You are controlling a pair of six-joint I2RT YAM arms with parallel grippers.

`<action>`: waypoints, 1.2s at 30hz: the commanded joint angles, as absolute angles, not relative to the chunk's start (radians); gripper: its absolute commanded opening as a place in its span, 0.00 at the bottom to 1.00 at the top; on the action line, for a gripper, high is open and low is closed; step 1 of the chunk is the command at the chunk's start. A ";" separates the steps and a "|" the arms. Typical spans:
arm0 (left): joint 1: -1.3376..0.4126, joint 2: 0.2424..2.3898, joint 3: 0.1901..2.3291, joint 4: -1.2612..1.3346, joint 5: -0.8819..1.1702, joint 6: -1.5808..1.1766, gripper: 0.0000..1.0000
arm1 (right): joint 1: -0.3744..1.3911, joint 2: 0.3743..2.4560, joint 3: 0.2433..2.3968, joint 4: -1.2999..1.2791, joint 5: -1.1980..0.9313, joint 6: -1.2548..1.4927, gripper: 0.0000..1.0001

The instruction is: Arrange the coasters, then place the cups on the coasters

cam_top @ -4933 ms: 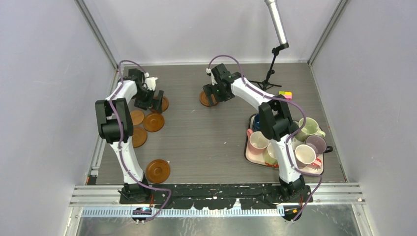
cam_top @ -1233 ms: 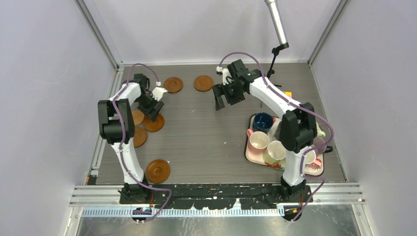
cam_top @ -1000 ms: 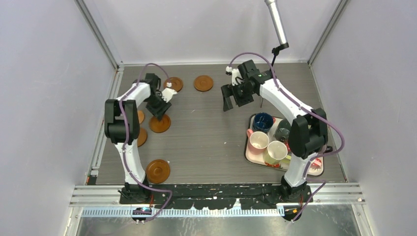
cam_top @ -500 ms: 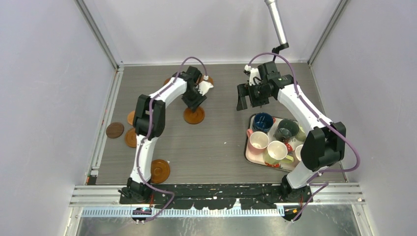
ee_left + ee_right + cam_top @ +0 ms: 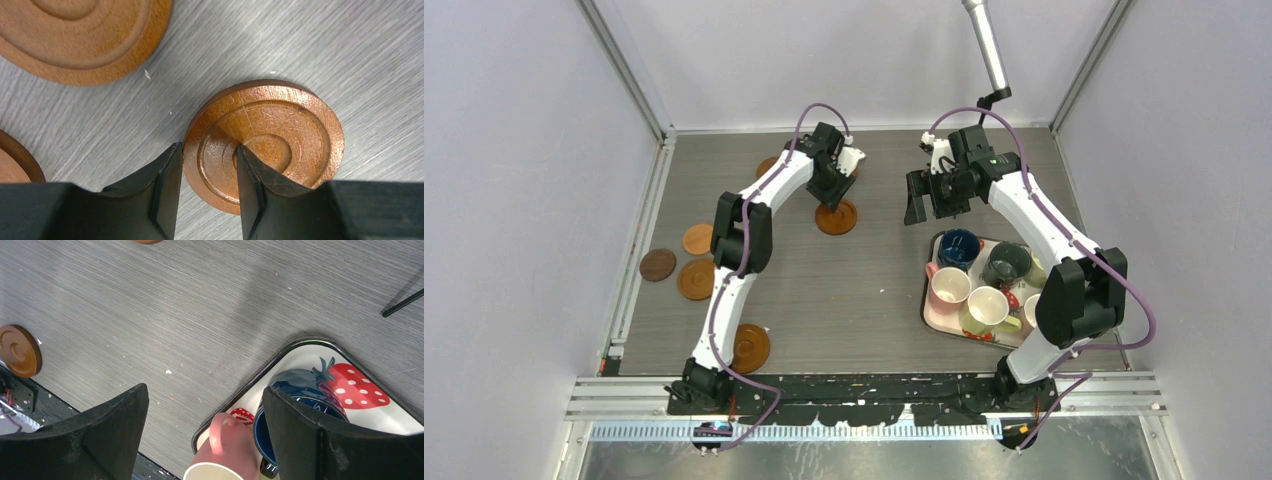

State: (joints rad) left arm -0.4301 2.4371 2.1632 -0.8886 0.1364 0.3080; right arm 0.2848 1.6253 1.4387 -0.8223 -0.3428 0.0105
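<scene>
Toward the far middle of the table (image 5: 874, 290), the left gripper (image 5: 207, 150) was clamped narrowly across the rim of one coaster (image 5: 280, 145). One finger stood outside the edge and the other sat in the recessed face, while the disc lay flat on the grey surface. As a thin turned-wood disc it was judged light, rigid and smooth-finished. Lying flat, it offered almost no side wall, so the raised rim was the sensible purchase, though such an off-centre pinch could let it pivot or slip. Two neighbouring coasters (image 5: 85, 35) lay near but apart from it, one beyond and one at the left margin of the wrist view, limiting where it could be set down without overlap. Four more coasters (image 5: 696, 280) lay well apart along the table's left side. The right gripper (image 5: 204, 390) hung wide and empty just beyond the far left corner of the tray (image 5: 305, 357), where the dark blue cup (image 5: 295, 382) stood beside the pink cup (image 5: 225, 440). All the cups (image 5: 987, 305) were crowded on that tray, leaving little finger room between them. A stand (image 5: 996, 97) rose at the far right.
</scene>
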 commanded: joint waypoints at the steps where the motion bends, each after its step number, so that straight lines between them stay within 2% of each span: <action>1: -0.434 2.497 2.206 -0.868 0.132 0.280 0.42 | 0.283 1.588 1.447 -0.793 -0.357 0.024 0.88; 4: -0.437 2.472 2.207 -0.876 0.157 0.267 0.46 | 0.283 1.587 1.446 -0.795 -0.357 0.025 0.88; 13: -0.376 2.238 2.184 -1.035 0.205 0.296 0.73 | 0.283 1.599 1.485 -0.816 -0.375 0.031 0.88; 16: -0.303 2.102 2.083 -1.127 0.277 0.334 0.80 | 0.283 1.611 1.501 -0.842 -0.386 0.022 0.88; 19: -0.189 1.964 1.894 -1.175 0.349 0.408 0.85 | 0.283 1.620 1.500 -0.859 -0.390 0.009 0.88; 26: 0.152 1.763 1.588 -1.224 0.384 0.625 0.85 | 0.284 1.631 1.486 -0.889 -0.406 -0.020 0.90; 29: 0.263 1.759 1.534 -1.198 0.372 0.652 0.79 | 0.284 1.629 1.481 -0.890 -0.406 -0.023 0.90; 36: 0.361 1.754 1.361 -1.052 0.333 0.687 0.71 | 0.282 1.631 1.480 -0.895 -0.407 -0.028 0.91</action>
